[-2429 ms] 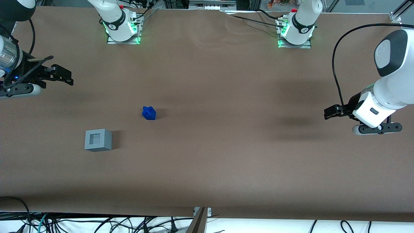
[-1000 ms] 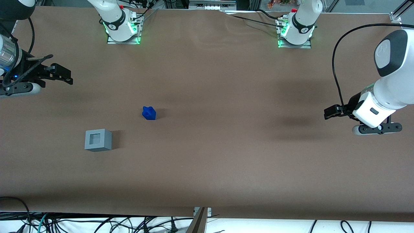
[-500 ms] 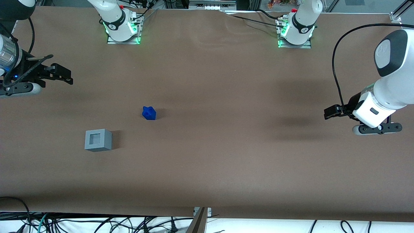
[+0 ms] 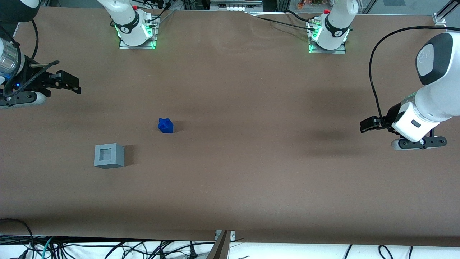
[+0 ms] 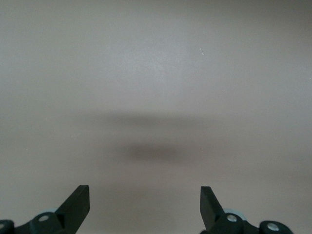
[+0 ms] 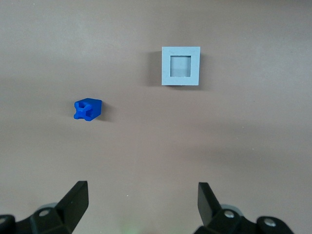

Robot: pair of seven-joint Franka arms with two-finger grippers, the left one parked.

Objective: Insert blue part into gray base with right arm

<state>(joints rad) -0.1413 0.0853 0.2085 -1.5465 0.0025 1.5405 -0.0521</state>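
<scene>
Our right arm's gripper (image 4: pixel 73 86) hangs above the table (image 4: pixel 251 180) with its fingers (image 6: pixel 75 202) spread wide and nothing between them. The blue part (image 6: pixel 87 109) lies on the table ahead of the fingertips, off toward one finger's side and well apart from both; the gray base (image 6: pixel 181 66) sits farther ahead, nearer the other finger's line, its square recess facing up and empty.

We judge the step in hand to be the reach for the blue part. To do it well, we should centre the open fingers over the part, turn the wrist so the pads meet its flatter flanks rather than its bumps, then descend straight.

Part and base stand well apart, so the fingers have open room all around.
</scene>
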